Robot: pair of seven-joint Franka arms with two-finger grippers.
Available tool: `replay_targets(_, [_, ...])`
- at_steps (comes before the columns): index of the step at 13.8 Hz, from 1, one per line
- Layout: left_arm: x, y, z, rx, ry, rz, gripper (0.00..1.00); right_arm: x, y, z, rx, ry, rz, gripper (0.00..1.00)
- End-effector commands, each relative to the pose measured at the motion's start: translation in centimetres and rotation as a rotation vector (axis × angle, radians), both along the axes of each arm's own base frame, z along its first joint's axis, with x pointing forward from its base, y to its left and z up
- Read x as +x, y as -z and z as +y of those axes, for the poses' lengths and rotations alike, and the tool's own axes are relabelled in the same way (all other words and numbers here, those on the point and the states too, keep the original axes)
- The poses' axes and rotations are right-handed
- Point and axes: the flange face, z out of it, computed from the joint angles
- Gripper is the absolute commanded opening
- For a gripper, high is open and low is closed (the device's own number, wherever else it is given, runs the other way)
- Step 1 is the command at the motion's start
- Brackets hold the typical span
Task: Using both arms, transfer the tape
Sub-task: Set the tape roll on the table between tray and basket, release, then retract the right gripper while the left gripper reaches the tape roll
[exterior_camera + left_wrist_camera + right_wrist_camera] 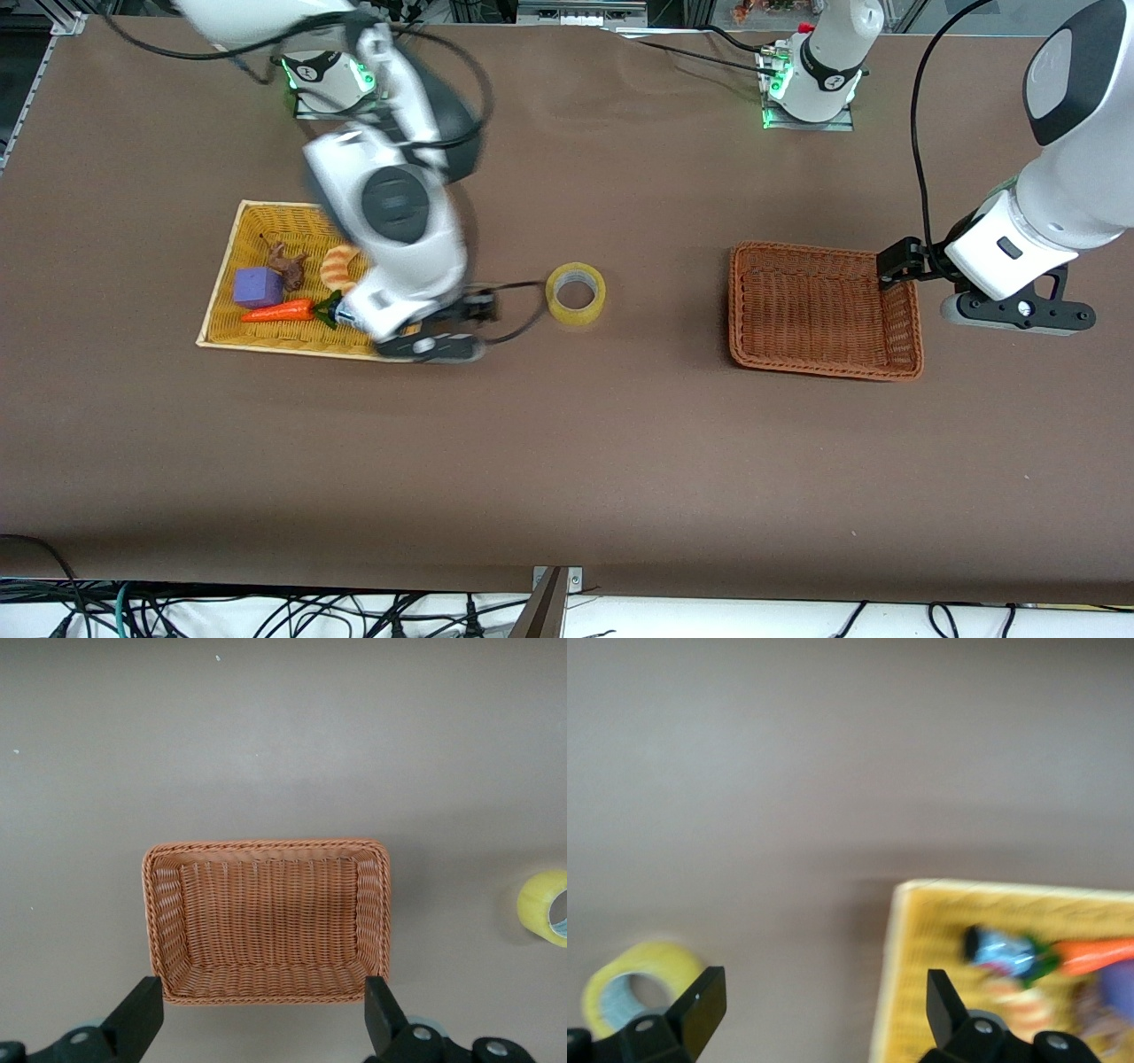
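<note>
The tape (576, 292), a yellowish roll with a grey core, lies flat on the brown table between the two baskets. It also shows in the right wrist view (642, 979) and in the left wrist view (545, 906). My right gripper (481, 307) is open and empty, high over the table between the yellow tray's edge and the tape; its jaws (824, 992) stand wide apart. My left gripper (899, 262) is open and empty over the orange basket's edge at the left arm's end; its jaws (263, 992) stand wide apart.
An empty orange wicker basket (735, 301) sits toward the left arm's end, and shows in the left wrist view (266, 847). A yellow wicker tray (221, 301) toward the right arm's end holds a purple cube (258, 287), a carrot toy (279, 311), a croissant toy (339, 264) and a brown toy (288, 263).
</note>
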Motion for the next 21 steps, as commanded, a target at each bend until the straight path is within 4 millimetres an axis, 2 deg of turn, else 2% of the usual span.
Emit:
replay_targets(1, [-0.2,0.0,-1.8,-0.013,0.034,0.018,1.0,1.5,-2.8,-8.2,0.016,-0.048,0.044,1.0])
replay_targets(2, [-0.3,0.3,-2.5,-0.014,0.045,0.024,1.0,2.3,-3.9,-12.0,0.018,-0.048,0.036,1.0])
replay_targets(3, [-0.4,0.7,-3.4,-0.018,0.055,0.032,1.0,2.9,-4.5,-14.8,0.021,-0.052,0.029,1.0])
replay_targets(4, [-0.2,1.6,-4.3,-0.019,0.056,0.045,1.0,2.8,-6.1,-16.7,0.04,-0.025,0.022,1.0])
replay_targets(6, [-0.6,1.3,-6.4,-0.015,0.046,0.037,1.0,2.8,-7.1,-21.5,0.094,0.051,0.047,1.0])
replay_targets(7, [-0.7,1.3,-6.7,-0.013,0.03,0.037,1.0,2.1,-9.3,-23.0,0.086,0.075,0.027,1.0])
replay_targets(8, [-0.7,1.3,-6.8,-0.014,0.018,0.038,1.0,1.4,-11.3,-26.3,0.064,0.132,0.013,1.0])
replay_targets(10, [-0.7,1.0,-6.8,-0.016,0.01,0.034,1.0,-1.0,-15.1,-28.9,0.05,0.187,-0.027,1.0])
replay_targets(11, [-0.5,1.0,-6.0,-0.018,-0.001,0.032,1.0,-2.4,-16.9,-31.0,0.035,0.226,-0.06,1.0])
replay_targets(12, [-0.5,0.9,-5.9,-0.016,-0.002,0.031,1.0,-3.4,-18.1,-32.2,0.037,0.255,-0.081,1.0])
replay_targets(14, [-0.6,1.0,-6.4,-0.013,0.002,0.031,1.0,-4.9,-17.9,-32.2,0.064,0.264,-0.065,1.0])
replay_targets(16, [-0.6,1.0,-6.7,-0.015,0.005,0.03,1.0,-5.9,-16.7,-30.4,0.06,0.232,-0.076,1.0])
replay_targets(18, [-0.7,1.0,-6.8,-0.011,0.009,0.029,1.0,-8.0,-16.4,-30.2,0.048,0.23,-0.067,1.0])
replay_targets(21, [-0.7,1.2,-7.1,-0.01,0.015,0.032,1.0,-8.5,-16.5,-29.5,0.036,0.131,-0.062,1.0])
